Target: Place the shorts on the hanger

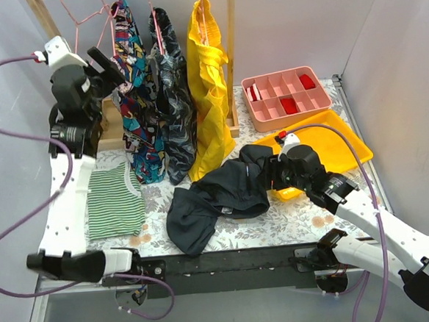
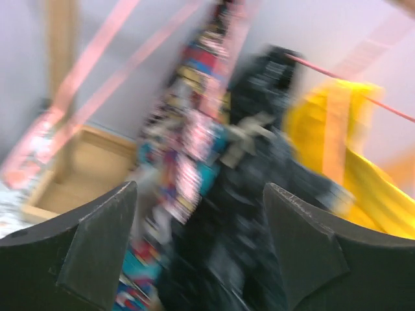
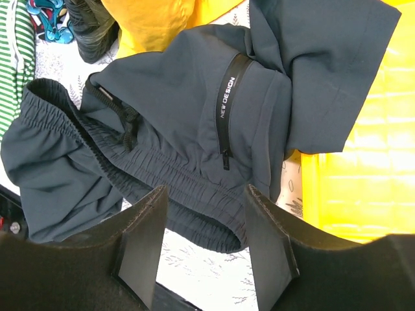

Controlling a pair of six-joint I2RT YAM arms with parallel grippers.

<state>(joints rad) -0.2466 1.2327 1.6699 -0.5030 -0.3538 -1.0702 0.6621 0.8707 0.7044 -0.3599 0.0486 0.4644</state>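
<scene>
The dark navy shorts (image 1: 217,196) lie crumpled on the table, front centre. The right wrist view shows their elastic waistband and zip pocket (image 3: 194,110). My right gripper (image 1: 272,175) is open and empty at the shorts' right edge, jaws just over the waistband hem (image 3: 206,191). An empty thin pink hanger (image 1: 87,21) hangs on the wooden rack at the back left. It is a blurred pink streak in the left wrist view (image 2: 107,45). My left gripper (image 1: 114,71) is raised near it, beside the hanging clothes, open and empty (image 2: 200,188).
On the rack hang a multicoloured garment (image 1: 132,86), a black-and-grey patterned garment (image 1: 172,98) and a yellow garment (image 1: 207,80). A green striped cloth (image 1: 113,201) lies front left. A pink compartment box (image 1: 283,93) and a yellow tray (image 1: 342,141) stand at the right.
</scene>
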